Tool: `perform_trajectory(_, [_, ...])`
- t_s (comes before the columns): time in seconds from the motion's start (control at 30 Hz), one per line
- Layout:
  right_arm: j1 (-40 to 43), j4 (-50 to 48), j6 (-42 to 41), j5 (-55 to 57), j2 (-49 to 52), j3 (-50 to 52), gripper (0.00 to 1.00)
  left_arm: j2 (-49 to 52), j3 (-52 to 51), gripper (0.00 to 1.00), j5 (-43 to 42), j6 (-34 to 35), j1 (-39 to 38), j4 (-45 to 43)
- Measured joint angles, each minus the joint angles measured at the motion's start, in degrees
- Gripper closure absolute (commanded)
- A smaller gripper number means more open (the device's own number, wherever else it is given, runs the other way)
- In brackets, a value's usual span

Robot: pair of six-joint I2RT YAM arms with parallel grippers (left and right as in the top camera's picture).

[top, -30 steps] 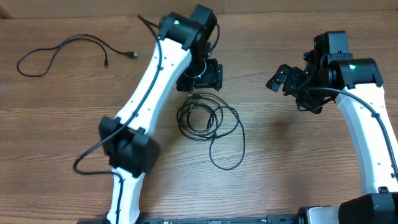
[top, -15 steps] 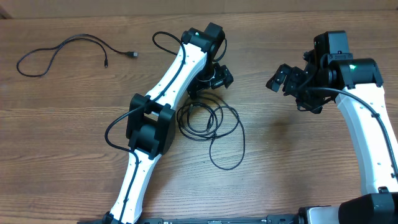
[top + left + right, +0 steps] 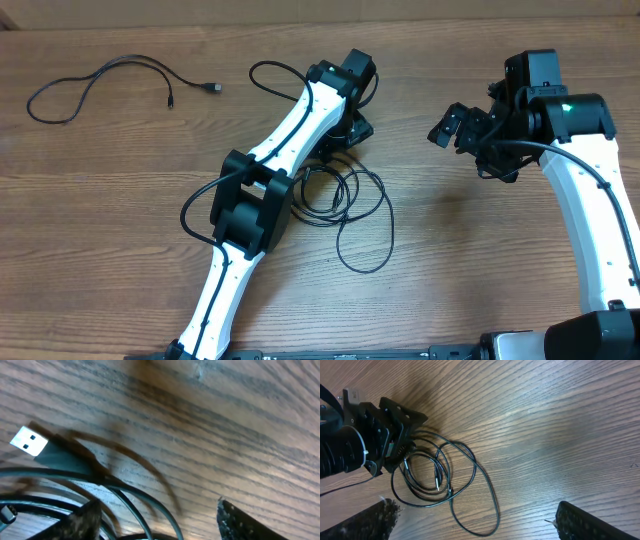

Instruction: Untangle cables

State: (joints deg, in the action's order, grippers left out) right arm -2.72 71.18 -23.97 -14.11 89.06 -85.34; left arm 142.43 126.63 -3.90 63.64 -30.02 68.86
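Left end effector (image 3: 156, 506) now farther right, seemingly wide, over upper edge of cables (image 3: 65, 457).

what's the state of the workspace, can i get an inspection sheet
surface: wooden table, grain showing
job's things: tangled coil of cables mid-table, silvery USB plug at its edge; separate cable loose at far left
clutter: nothing seen
grippers: left end effector open, low at the coil's top edge; right end effector open, clear of the coil
cables: thick black arm wire loops off the left arm
surroundings: nothing seen
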Motion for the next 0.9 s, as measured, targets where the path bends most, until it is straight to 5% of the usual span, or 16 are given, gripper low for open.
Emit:
perform_trajectory(0.07, [0.02,0.04,-0.02,0.0,0.0,0.0,0.0,0.0,-0.83,0.55,0.33,0.52,0.0,-0.85])
perform_trajectory(0.17, [0.0,0.0,0.0,-0.02,0.0,0.0,0.0,0.0,-1.46,0.57,1.38,0.81,0.0,-1.16])
perform_trajectory(0.27, [0.02,0.04,-0.02,-0.02,0.0,0.0,0.0,0.0,-1.46,0.8,2.1,0.46,0.17,-1.29])
perform_trajectory(0.4, [0.02,0.0,-0.04,-0.02,0.0,0.0,0.0,0.0,-1.46,0.63,2.25,-0.44,0.81,-1.4])
perform_trajectory(0.5, [0.0,0.02,-0.02,0.0,0.0,0.0,0.0,0.0,-1.46,0.72,2.25,-0.74,0.92,-1.38])
perform_trajectory(0.9, [0.02,0.02,-0.02,-0.04,0.0,0.0,0.0,0.0,-1.46,0.7,2.95,-0.79,0.92,-0.48])
